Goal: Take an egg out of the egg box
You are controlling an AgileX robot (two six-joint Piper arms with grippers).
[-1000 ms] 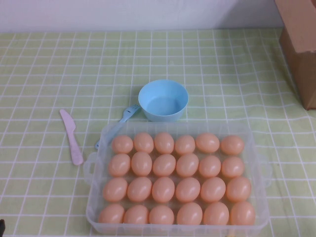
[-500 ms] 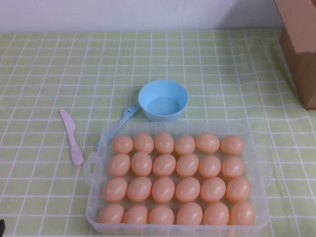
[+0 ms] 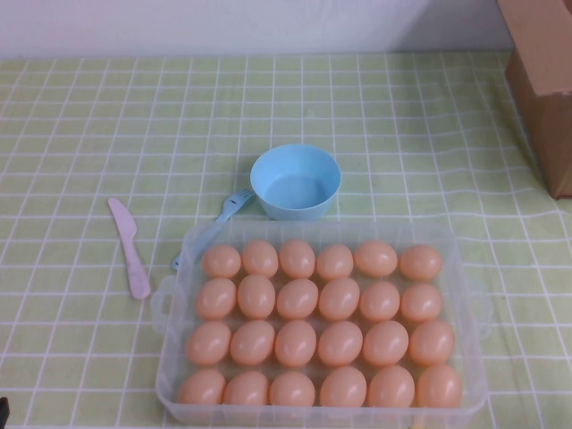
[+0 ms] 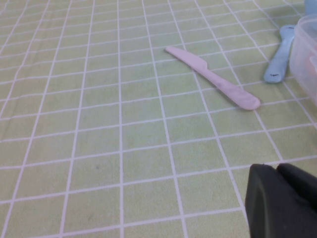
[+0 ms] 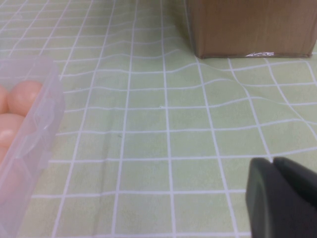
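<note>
Fingers pressed together on both the left gripper (image 4: 285,198) and the right gripper (image 5: 285,196), each low over the bench (image 3: 71,116) at its near edge. Beyond, the clear box (image 3: 469,268) holds twenty-four matte peach eggs (image 3: 297,298). Nothing has moved since a second ago.

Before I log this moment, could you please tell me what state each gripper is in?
Left gripper: shut, holding nothing, parked above the cloth near the pink knife.
Right gripper: shut, holding nothing, beside the egg box.
</note>
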